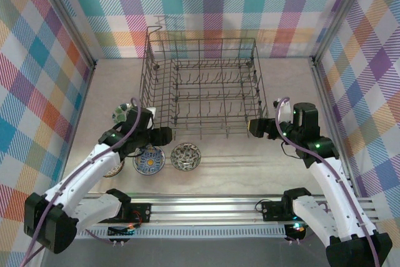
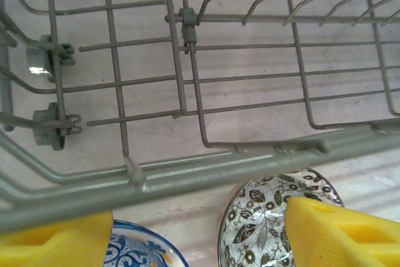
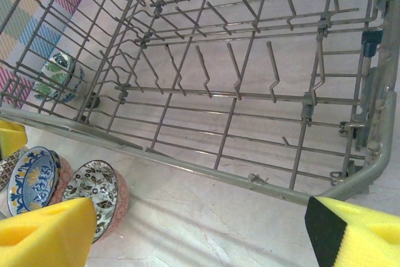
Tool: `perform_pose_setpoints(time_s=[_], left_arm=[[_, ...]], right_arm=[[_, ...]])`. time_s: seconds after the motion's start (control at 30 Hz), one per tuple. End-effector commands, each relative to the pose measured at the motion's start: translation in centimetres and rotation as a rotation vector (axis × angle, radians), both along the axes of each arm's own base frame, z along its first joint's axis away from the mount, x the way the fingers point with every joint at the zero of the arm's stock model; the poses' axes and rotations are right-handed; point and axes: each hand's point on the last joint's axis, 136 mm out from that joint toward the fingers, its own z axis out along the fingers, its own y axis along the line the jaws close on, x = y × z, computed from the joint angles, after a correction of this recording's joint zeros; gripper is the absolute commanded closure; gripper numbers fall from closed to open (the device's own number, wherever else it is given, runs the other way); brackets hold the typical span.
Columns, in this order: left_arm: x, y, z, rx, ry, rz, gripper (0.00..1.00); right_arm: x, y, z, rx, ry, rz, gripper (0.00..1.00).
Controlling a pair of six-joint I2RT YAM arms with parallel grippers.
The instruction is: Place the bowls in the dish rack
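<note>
From above, the grey wire dish rack [image 1: 206, 133] sat in the middle of the table [image 1: 250, 170]. Two bowls lay on the table just in front of it, side by side: a blue and white bowl [image 1: 149, 161] and a grey leaf bowl [image 1: 185, 156]. A brownish bowl [image 1: 114, 171] peeked out from under the left arm. The left gripper [image 1: 159, 137] hung near the rack's front left corner, above the bowls. The right gripper [image 1: 255, 127] hung just by the front right corner.

In the left wrist view, the left gripper [image 2: 200, 223] had its yellow fingers [image 2: 56, 242] wide apart, with nothing held between them. The dish rack [image 2: 187, 176] had its front bar running across just ahead. Lower down lay the blue and white bowl [image 2: 140, 251] and the grey leaf bowl [image 2: 259, 217], both outside the rack.

In the right wrist view, the right gripper [image 3: 200, 223] also had its yellow fingers [image 3: 44, 236] spread wide and held nothing. The dish rack [image 3: 250, 179] stood ahead with its rows of prongs. The blue and white bowl [image 3: 31, 179] and the grey leaf bowl [image 3: 94, 192] lay on the table at the left, outside the rack. Through the wires, a green bowl [image 3: 59, 73] showed past the rack's far side.
</note>
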Motion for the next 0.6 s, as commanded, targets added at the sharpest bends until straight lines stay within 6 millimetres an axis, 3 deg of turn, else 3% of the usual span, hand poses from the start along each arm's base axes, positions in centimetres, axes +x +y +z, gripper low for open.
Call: perform_pose_setpoints(time_s=[0.0,0.27,0.57], left_arm=[[1.5,-0.8,0.3,0.016,-0.03,-0.021,0.27],[3.7,-1.8,0.1,0.042,-0.03,-0.041,0.27],[4.4,-2.8,-0.1,0.032,-0.018,-0.056,0.27]], right_arm=[[0.0,-0.1,-1.1,-0.017,0.021,-0.006,0.12],[0.9,-0.3,-1.6,-0.035,0.026,-0.026,0.11],[2.4,-0.8,-1.8,-0.058,0.044,-0.07,0.1]])
